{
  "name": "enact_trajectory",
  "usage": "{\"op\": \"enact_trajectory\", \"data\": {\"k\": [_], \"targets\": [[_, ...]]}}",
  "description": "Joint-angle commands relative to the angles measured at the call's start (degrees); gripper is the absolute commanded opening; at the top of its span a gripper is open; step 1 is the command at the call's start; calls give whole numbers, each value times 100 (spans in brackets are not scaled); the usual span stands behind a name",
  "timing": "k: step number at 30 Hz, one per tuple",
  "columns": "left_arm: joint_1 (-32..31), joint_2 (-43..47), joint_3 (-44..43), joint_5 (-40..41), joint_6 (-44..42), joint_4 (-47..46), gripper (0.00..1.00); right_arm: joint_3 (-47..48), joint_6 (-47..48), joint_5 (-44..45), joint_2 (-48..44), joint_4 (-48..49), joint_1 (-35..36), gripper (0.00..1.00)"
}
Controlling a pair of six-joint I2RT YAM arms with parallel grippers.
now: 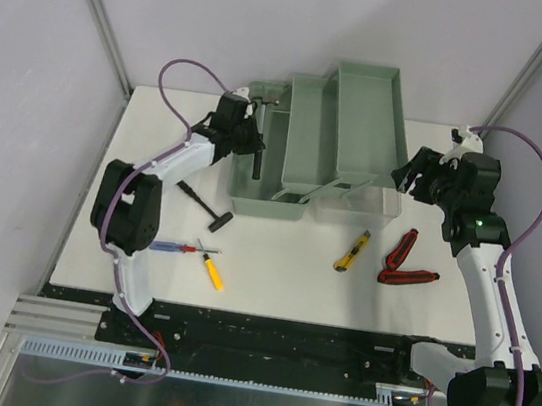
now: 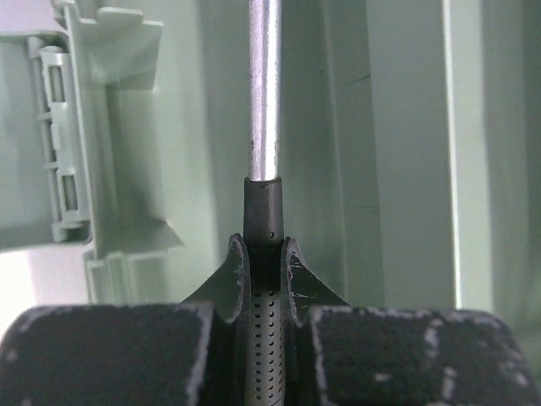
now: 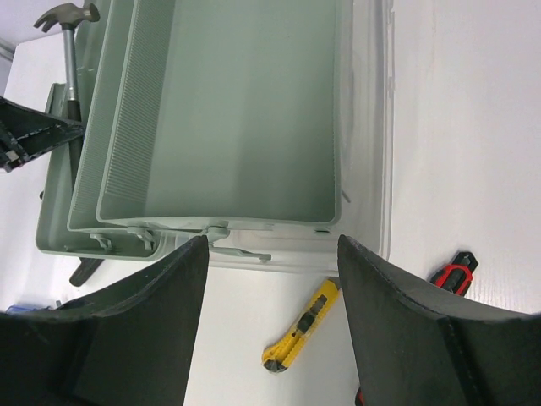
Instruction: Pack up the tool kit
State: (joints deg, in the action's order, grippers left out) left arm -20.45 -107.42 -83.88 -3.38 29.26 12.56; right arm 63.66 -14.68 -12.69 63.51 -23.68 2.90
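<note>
At the far middle of the table the box stands open. Over its left side the left gripper is clamped on the hammer by its handle. The right gripper hangs open by the box's right side. The knife and pliers lie nearer.

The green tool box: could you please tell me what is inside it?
The upper tray looks empty; the left gripper holds a hammer over the base. Beneath that tray is hidden.
</note>
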Motion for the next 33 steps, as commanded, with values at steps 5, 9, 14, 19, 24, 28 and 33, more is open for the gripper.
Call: {"op": "enact_trajectory", "data": {"k": [5,9,14,19,24,28,33], "targets": [[-289,-722,-682,62,-178,-373,0,107,72,72,-32,117,-74,67],[-369,-1063,-728,221,-89,-357,0,104,40,40,14,130,-121,67],[-388,-1349,-716,295,-26,-358,2,109,-4,10,45,152,-162,67],[-413,-1409,-708,392,-71,-347,23,105,-51,22,54,160,-175,67],[-417,-1291,-728,393,-61,-343,47,109,-55,107,65,166,-183,67],[-416,-937,-734,443,-40,-296,53,109,-74,128,65,198,-197,67],[-411,-166,-567,859,-82,-259,50,103,-96,135,76,199,-198,67]]}}
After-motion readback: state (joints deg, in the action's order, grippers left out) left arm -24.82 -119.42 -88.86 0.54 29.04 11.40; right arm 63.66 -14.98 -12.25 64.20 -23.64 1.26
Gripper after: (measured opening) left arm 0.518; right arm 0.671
